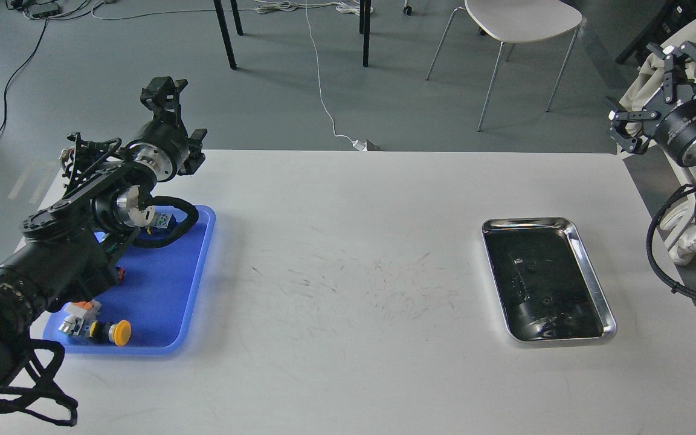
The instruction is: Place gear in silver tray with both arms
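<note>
The white counter (pixel 336 272) carries two trays, well apart. The silver tray (pixel 589 266) lies toward the right side, its long axis running away from the viewer, all four rims clear of the counter edges; its dark bottom shows only reflections. The blue tray (pixel 167 302) lies near the left edge. Between the two trays the counter surface is bare except for fine scuff marks — a wide open span for travel.

On the blue tray, a yellow-capped push button (pixel 119 333) rests at the near rim beside a small grey-and-orange part (pixel 79 317); a small pale part (pixel 161 219) lies at the far end, partly hidden by the left arm's cable. No gear can be identified among them.

The left arm rises over the blue tray. The left pincer (pixel 164 96) points up and away, above the counter's far-left edge; it appears dark and end-on, but it is wide open.

The right pincer (pixel 656 90) hovers beyond the counter's right edge — fingers spread wide, holding nothing, touching nothing.
</note>
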Tool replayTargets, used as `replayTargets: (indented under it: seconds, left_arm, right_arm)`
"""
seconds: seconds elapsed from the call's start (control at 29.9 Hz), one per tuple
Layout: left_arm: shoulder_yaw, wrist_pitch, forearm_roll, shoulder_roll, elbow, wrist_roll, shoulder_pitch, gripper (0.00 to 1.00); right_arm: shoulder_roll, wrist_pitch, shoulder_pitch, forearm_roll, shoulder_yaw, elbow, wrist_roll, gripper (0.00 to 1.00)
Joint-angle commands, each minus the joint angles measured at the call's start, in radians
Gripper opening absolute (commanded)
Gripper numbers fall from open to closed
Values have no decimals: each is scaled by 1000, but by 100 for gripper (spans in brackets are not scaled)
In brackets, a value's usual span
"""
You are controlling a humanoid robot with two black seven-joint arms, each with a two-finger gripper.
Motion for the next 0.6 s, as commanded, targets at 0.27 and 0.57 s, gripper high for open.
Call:
replayTargets:
  seconds: [0.27, 0.57]
  left_arm:
    - [-44, -96, -102, -14, 4, -67, 24, 98]
    - [-50, -99, -105, -5, -9, -97, 39, 98]
  right_arm:
    - [30, 1, -280, 6, 338, 324, 2, 97]
    - [27, -26, -288, 7, 359, 327, 2, 99]
